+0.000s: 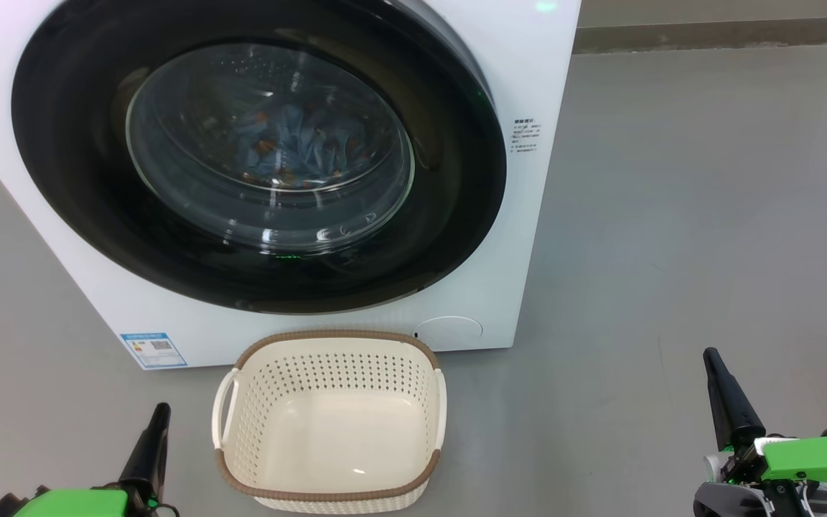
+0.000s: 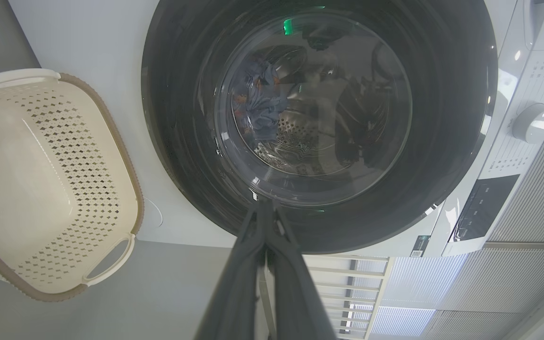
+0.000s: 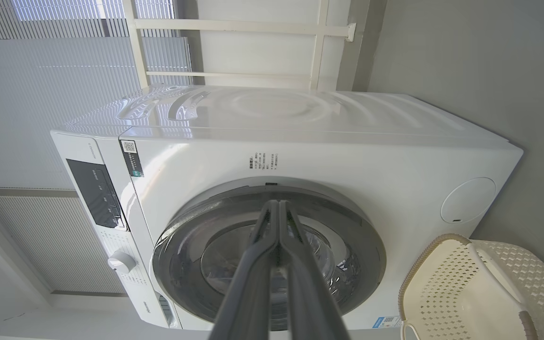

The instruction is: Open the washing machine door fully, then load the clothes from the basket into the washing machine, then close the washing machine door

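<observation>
Grey floor (image 1: 672,215), smooth and bare, with a pale wall strip along the far edge.

Left tool (image 1: 161,413): fingers pressed together, nothing held. The pair is seen closed to a single point in the left wrist view (image 2: 265,205). Right tool (image 1: 711,359): fingers likewise together and empty, which is confirmed in the right wrist view (image 3: 279,204).

Basket (image 1: 327,335): set on the floor between the two tools, just beside the left one and well apart from the right. Its inside is bare. It stands close against the front of the washing machine (image 1: 528,72).

Door (image 1: 449,215): appears shut, lying flush with the white front. Clothes (image 1: 291,143): seen through the glass bowl, heaped inside the drum.

Judgement: all three steps look done and only withdrawal remains.

Risks noted:
- The latch cannot be checked from these views. If it has not caught, the door could swing out.
- A fold of fabric trapped at the seal would be hidden by the black ring, and it would keep the door from seating.
- The basket could be clipped and shoved by the left tool if that arm is swung inward or the base is driven forward.

Pose: both arms are held low and wide, with green wrist housings (image 1: 815,459) at the lower corners and fingers pointed up towards the machine. The left tool is aimed at the lower edge of the glass, the right at the door's rim. Neither is touching anything.
</observation>
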